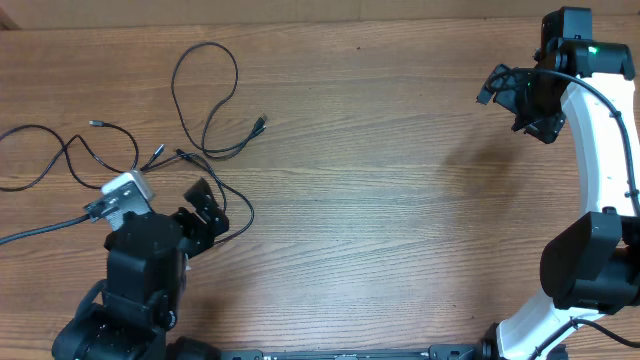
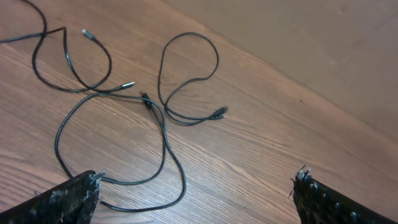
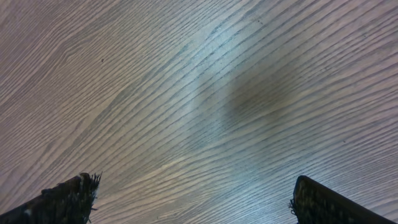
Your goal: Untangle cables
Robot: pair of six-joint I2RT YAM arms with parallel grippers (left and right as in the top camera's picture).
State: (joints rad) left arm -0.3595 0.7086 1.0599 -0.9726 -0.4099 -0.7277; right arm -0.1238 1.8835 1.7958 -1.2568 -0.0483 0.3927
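Thin black cables lie loose on the wooden table at the far left. One forms a tall loop ending in a dark plug. Others cross near small plug ends, and one trails off the left edge. In the left wrist view the cables lie spread ahead of the fingers, one curving close to the left finger. My left gripper is open and empty, just below the cables. My right gripper is open and empty at the far right, high over bare wood.
The table's far edge runs along the top of the overhead view. The right arm's white links stand along the right side. The left arm's base sits at the near left edge.
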